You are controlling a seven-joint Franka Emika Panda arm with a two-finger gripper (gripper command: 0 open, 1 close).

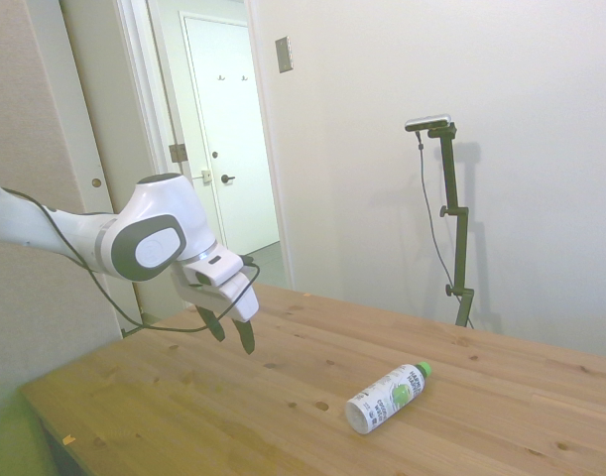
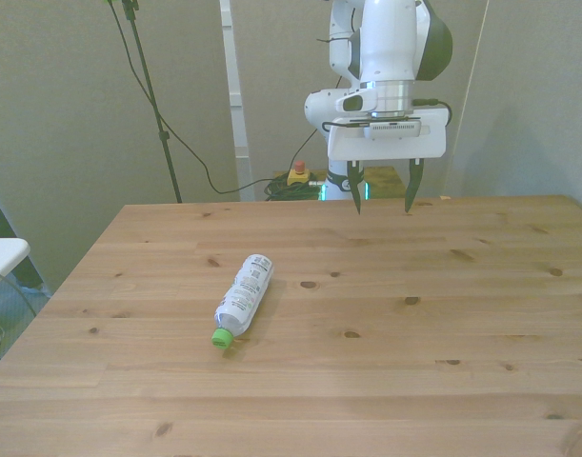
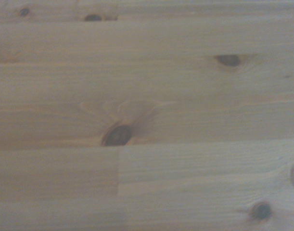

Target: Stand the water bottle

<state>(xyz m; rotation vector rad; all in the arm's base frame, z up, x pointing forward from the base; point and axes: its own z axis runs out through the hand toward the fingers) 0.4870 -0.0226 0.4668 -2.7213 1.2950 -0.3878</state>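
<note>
The small slim plastic water bottle (image 2: 244, 299) with its green screw cap (image 2: 221, 338) lies on its side on the bare wooden bench (image 2: 414, 381), toward the front view's left. Well apart, the white arm's gripper (image 2: 383, 201) hangs above the far edge, jaws spread wide, empty.

The white arm (image 1: 45, 233) reaches in with its wrist bent downward. The end effector (image 2: 383, 204) hangs in the air, its two dark fingers (image 2: 411, 192) pointing down, spread wide apart and holding nothing.
</note>
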